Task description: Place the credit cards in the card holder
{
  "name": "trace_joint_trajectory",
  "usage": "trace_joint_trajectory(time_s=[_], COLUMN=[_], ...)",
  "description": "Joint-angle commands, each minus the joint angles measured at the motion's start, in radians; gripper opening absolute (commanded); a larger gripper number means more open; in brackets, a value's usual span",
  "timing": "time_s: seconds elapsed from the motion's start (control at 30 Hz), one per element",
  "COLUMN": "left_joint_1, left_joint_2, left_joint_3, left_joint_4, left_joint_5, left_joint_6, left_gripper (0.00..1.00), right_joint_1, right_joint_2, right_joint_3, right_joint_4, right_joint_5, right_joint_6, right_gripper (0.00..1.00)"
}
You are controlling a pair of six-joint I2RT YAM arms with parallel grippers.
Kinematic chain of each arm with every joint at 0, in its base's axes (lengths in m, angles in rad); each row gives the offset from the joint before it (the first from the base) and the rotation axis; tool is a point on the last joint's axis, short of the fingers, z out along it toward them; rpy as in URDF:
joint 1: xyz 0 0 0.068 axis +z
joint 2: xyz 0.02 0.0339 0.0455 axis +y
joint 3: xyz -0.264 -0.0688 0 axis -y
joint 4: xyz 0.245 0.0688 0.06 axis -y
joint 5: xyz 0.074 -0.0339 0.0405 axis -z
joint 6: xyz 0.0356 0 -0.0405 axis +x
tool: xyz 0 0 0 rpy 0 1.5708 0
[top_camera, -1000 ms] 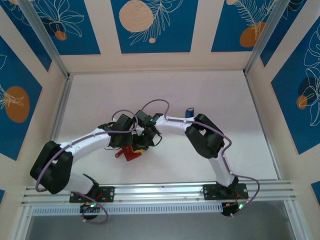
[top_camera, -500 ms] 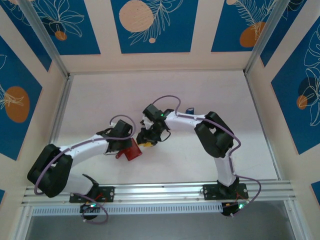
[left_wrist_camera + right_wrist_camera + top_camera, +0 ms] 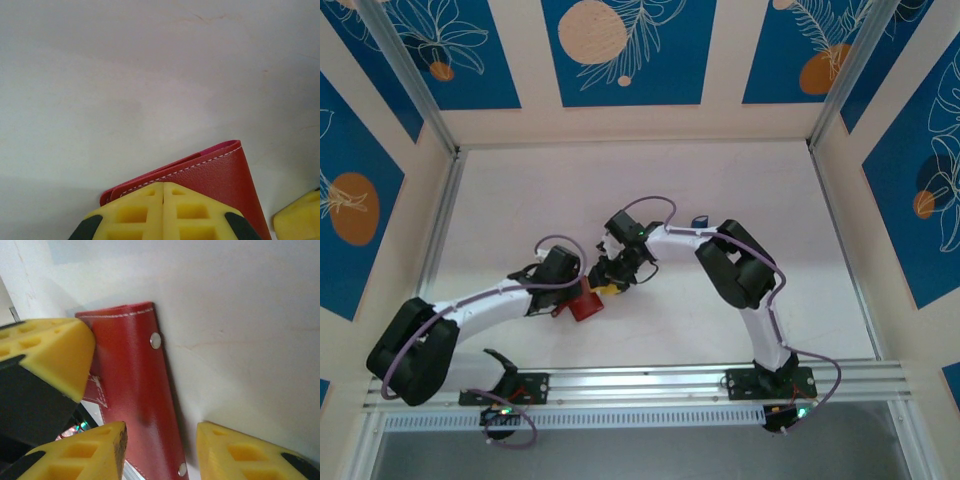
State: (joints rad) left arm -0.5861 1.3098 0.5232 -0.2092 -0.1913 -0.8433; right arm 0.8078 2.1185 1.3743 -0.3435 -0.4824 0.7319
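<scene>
Two end effectors meet at the card holder (image 3: 586,307), which sits about mid-counter on the pale counter (image 3: 720,180). At the holder's left side, the left end effector (image 3: 163,210) has its pads pressed together with the holder's stitched edge running in under them. We judge it pinched on that edge. Just right of the holder, the right end effector (image 3: 160,445) stands with jaws apart and nothing clamped.

In the right wrist view the holder's long axis runs away from that end effector. Its snap buttons (image 3: 156,340) sit along the right edge, and the red panel lies partly between the two fingers (image 3: 75,455). Whether a card already sits inside we cannot tell.

Around the holder the counter is flat and bare. A narrow blue item (image 3: 700,220) lies well apart from the holder, beyond the right arm.

Our judgement: the next move needs a steady left pinch while the right works from the snap side.
</scene>
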Motion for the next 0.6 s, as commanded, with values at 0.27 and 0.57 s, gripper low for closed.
trace_joint_trajectory(time_s=[0.27, 0.57], left_joint_1=[0.012, 0.011], left_joint_2=[0.053, 0.023], left_joint_3=[-0.141, -0.155], left_joint_4=[-0.108, -0.105], left_joint_5=[0.052, 0.049], left_joint_6=[-0.070, -0.086], left_gripper=[0.00, 0.00], right_joint_1=[0.071, 0.059], right_joint_2=[0.091, 0.085], right_joint_3=[-0.004, -0.077], right_joint_4=[0.140, 0.346], right_joint_5=[-0.160, -0.213], right_joint_6=[0.101, 0.231], right_gripper=[0.39, 0.15])
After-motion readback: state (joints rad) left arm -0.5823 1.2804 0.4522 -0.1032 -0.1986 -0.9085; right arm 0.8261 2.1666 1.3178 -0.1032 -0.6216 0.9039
